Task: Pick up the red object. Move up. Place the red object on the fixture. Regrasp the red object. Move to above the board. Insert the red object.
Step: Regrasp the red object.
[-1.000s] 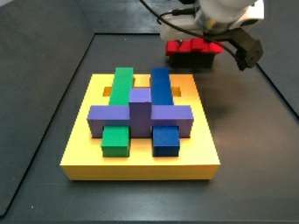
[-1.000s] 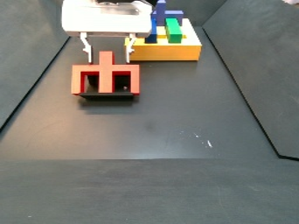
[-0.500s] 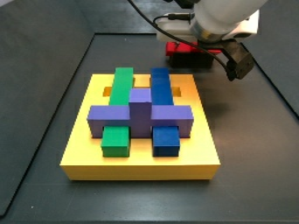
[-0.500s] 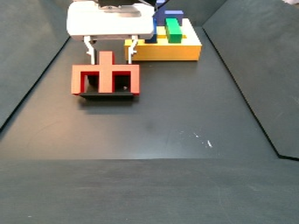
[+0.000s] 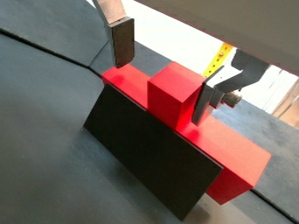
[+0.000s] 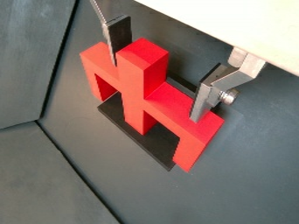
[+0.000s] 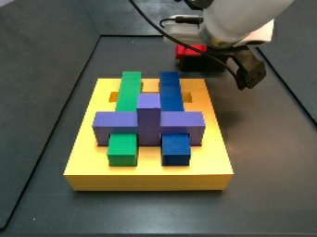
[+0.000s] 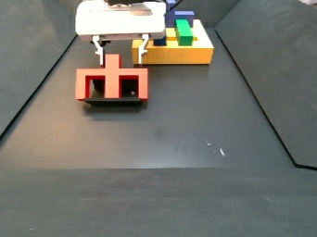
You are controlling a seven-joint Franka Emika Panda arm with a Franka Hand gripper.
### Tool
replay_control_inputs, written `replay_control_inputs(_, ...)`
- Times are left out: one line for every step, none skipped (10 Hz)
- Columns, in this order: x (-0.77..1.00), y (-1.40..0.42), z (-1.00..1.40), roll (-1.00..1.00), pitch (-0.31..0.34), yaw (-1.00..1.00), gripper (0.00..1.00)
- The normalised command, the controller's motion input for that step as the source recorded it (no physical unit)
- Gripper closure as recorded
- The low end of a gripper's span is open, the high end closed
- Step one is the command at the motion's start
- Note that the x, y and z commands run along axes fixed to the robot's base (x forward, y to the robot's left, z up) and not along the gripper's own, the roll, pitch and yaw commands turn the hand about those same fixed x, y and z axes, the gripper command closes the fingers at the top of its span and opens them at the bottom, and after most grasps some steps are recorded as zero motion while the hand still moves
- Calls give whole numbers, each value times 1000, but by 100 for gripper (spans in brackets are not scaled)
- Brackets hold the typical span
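The red object [image 8: 114, 83] rests on the black fixture [image 8: 111, 104], and its central stub points toward the gripper. It also shows in both wrist views [image 5: 176, 92] [image 6: 176, 131], seated on the fixture [image 5: 146, 162] [image 6: 156, 156]. My gripper [image 8: 119, 57] is open just above it. In both wrist views the gripper [image 5: 163, 83] [image 6: 160, 80] straddles the stub, with a gap on each side and neither finger touching. In a side view the gripper [image 7: 235, 69] hides most of the red object [image 7: 192, 51]. The yellow board [image 7: 87, 157] lies nearby.
The board [image 8: 180, 53] carries green, blue and purple blocks [image 7: 148, 116] set in its slots. It sits close beside the fixture. A raised dark rim borders the dark floor, and the arm's cable hangs above the far edge.
The open gripper has shifted slightly toward the board side and now covers more of the red object in one side view. The red object and fixture have not moved.
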Motion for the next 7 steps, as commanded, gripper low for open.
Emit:
replay_control_inputs(0, 23, 0, -60, 0, 0, 0)
replay_control_inputs(0, 91, -31, -134, 0, 0, 0)
replay_control_inputs(0, 66, -66, -137, -14, 0, 0)
replay_control_inputs(0, 0, -77, -34, 0, 0, 0)
replay_control_inputs(31, 0, -109, 0, 0, 0, 0)
replay_control_inputs(0, 0, -54, 0, 0, 0, 0)
replay_control_inputs(0, 0, -60, 0, -6, 0, 0)
